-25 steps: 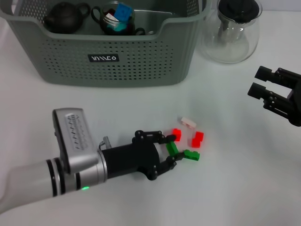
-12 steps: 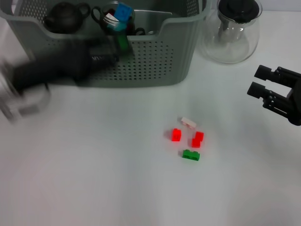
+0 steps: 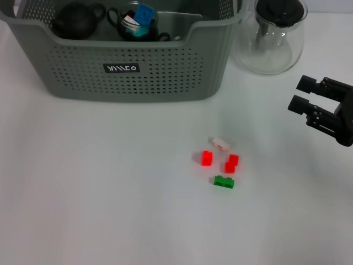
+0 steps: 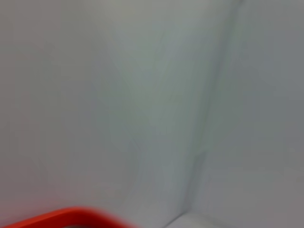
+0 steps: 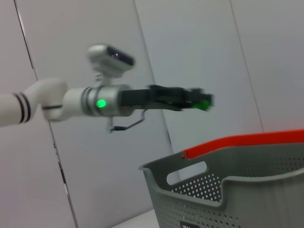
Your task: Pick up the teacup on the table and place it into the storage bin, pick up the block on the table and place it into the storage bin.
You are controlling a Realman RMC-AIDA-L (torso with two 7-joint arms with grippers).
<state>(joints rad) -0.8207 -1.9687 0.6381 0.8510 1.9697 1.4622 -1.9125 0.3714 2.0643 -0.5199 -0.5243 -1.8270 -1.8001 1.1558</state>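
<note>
Jaws of the left gripper (image 5: 202, 100) pinch a small green plastic block high above the perforated grey-green storage bin (image 5: 247, 190), poised for dropping; the right gripper (image 3: 325, 107) idles open at three o'clock.

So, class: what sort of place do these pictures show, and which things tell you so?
Probably a robot test bench indoors: a plain white table with staged props, namely a grey-green storage bin and small toy blocks, plus bare panelled walls behind the left gripper, raised over the bin.
</note>
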